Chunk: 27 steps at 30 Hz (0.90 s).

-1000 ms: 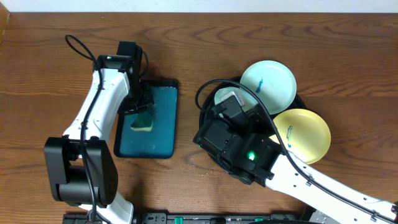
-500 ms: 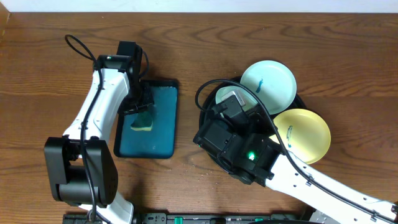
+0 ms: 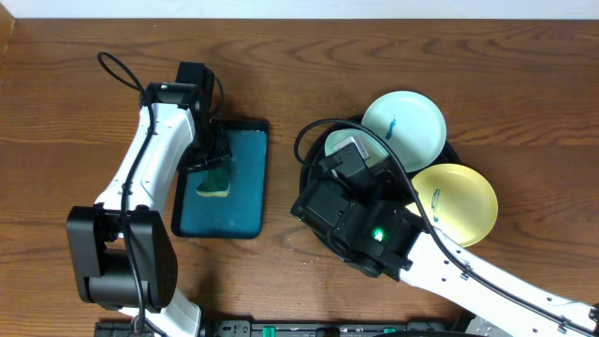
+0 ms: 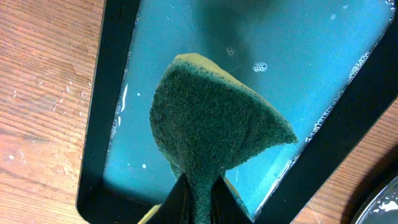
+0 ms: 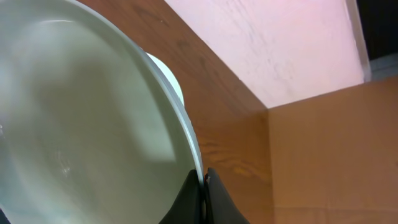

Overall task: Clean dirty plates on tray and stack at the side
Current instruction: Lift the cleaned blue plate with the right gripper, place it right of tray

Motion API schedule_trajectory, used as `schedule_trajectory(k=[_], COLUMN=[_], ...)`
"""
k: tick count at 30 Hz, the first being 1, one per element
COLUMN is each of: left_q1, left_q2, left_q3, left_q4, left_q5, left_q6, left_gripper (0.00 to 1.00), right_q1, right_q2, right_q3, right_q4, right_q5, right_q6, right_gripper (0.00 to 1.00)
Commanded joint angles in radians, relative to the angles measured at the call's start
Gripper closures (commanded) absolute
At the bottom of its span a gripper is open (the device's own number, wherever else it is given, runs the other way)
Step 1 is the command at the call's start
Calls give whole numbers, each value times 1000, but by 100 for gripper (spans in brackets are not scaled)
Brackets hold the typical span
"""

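My left gripper (image 4: 200, 198) is shut on a green and yellow sponge (image 4: 214, 130) and holds it over the soapy water of the teal tray (image 3: 245, 201); the sponge also shows in the overhead view (image 3: 215, 182). My right gripper (image 5: 202, 186) is shut on the rim of a pale mint-white plate (image 5: 81, 124), lifted and tilted; overhead only its edge (image 3: 337, 143) shows past the arm. A second mint-white plate (image 3: 403, 124) with a blue smear and a pale yellow plate (image 3: 456, 202) with a blue smear rest on the black round tray (image 3: 451, 149), mostly hidden.
The teal rectangular tray (image 4: 354, 118) has a black rim and holds foamy water. Cables loop from both arms. Wood table lies around; small crumbs lie near the front middle (image 3: 304, 257).
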Motion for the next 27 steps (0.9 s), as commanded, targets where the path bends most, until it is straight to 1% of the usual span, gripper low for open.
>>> schedule_trajectory(k=[1, 4, 7, 11, 13, 16, 18, 19, 21, 24, 27], left_q1=[0, 0, 0, 0, 0, 0, 0, 0, 0, 0, 0], left_q2=[3, 3, 3, 3, 3, 3, 3, 3, 3, 3, 3], left_q3=[-2, -2, -2, -2, -2, -2, -2, -2, -2, -2, -2], left_q4=[-3, -4, -3, -3, -3, -3, -3, -3, -3, -2, 1], left_q5=[10, 10, 10, 10, 10, 10, 10, 10, 10, 10, 10], left_q6=[8, 9, 9, 8, 9, 8, 8, 8, 8, 8, 8], left_gripper=[91, 91, 91, 91, 91, 91, 91, 91, 91, 90, 90], right_q1=[-66, -202, -412, -746, -922, -1187, -1342, -1410, -1530, -1659, -1751], right_q2=[-13, -14, -25, -36, -34, -26, -11, 0, 34, 108, 206], right_q3=[16, 17, 29, 37, 37, 36, 35, 35, 34, 34, 33], right_q4=[2, 3, 7, 52, 85, 124, 143, 149, 159, 174, 203], right_q5=[-79, -273, -521, -889, -1055, -1301, -1411, -1435, -1433, -1387, -1319], right_q6=[135, 168, 132, -26, -83, -124, -122, -121, -74, 2, 64], right_gripper=[99, 99, 99, 99, 99, 99, 99, 99, 99, 99, 99])
